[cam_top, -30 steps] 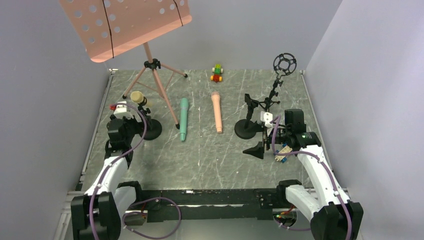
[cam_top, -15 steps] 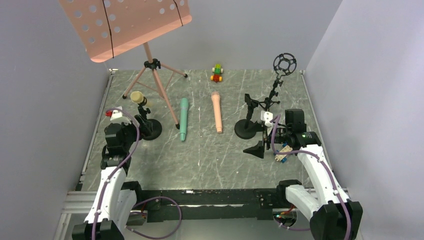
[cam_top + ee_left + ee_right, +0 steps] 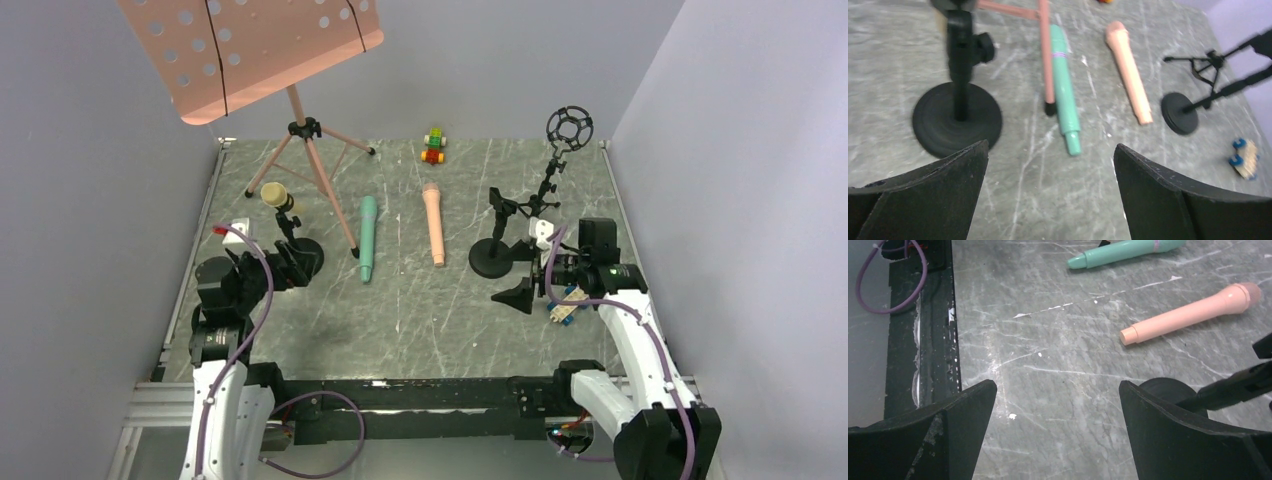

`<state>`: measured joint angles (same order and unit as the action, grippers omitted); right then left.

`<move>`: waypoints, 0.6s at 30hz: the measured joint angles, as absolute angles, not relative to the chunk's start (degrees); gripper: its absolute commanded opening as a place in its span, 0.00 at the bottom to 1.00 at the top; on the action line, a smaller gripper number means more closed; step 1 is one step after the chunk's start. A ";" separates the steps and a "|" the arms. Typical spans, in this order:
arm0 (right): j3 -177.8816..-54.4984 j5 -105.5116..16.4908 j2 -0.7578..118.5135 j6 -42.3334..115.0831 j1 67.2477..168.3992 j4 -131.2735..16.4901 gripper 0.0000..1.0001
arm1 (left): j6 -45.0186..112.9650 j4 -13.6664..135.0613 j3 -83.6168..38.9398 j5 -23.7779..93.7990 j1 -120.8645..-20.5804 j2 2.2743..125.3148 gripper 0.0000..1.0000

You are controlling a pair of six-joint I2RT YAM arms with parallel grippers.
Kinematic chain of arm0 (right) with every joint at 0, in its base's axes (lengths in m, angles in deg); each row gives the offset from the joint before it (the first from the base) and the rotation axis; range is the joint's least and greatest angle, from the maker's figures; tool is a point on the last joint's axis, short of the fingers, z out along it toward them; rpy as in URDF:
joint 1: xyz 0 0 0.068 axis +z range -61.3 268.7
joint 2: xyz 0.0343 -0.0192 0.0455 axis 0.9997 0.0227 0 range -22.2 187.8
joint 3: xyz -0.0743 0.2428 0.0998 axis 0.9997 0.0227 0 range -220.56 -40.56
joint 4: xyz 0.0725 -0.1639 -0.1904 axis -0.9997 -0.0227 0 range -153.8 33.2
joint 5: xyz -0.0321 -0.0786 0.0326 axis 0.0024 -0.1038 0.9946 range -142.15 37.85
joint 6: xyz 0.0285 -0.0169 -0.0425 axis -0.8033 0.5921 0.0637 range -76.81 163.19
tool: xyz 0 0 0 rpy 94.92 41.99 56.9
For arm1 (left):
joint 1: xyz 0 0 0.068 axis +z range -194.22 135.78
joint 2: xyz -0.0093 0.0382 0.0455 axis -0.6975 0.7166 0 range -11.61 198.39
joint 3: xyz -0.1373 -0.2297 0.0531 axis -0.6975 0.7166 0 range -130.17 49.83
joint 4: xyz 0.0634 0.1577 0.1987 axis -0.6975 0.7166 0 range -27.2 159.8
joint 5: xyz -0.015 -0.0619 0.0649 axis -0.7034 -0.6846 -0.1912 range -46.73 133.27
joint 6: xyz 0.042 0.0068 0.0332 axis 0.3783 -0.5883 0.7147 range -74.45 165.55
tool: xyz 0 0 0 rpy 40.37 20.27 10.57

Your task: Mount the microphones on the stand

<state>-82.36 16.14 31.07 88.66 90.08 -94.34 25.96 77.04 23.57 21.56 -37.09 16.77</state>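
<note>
- On the left: white-shelled, black-jointed left arm (image 3: 218,400), rising steeply from the near edge, with the wrist bent forward and inward.
- At its tip: black two-finger left gripper (image 3: 290,264), held well above the table, with broad wedge-shaped fingers (image 3: 948,170) spread wide and nothing between them.
- On the right: matching white-and-black right arm (image 3: 630,335), leaning forward, with the wrist turned inward toward the left.
- At its tip: black two-finger right gripper (image 3: 517,296), also well above the table, with the jaws equally wide apart and empty.

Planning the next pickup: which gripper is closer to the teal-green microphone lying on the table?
Left. The left gripper hangs open just left of the teal-green microphone, beside a black stand base. The right gripper is farther off to its right, beyond the pink microphone.
</note>
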 measured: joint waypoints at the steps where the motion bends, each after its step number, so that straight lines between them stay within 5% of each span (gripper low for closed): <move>1: -82.58 16.05 30.92 88.66 89.76 -94.84 1.00 | 26.02 77.19 23.31 19.66 -37.09 16.64 0.99; 18: -107.01 3.09 32.21 79.75 89.25 -111.82 1.00 | 27.90 80.28 23.02 4.92 -37.09 14.32 0.99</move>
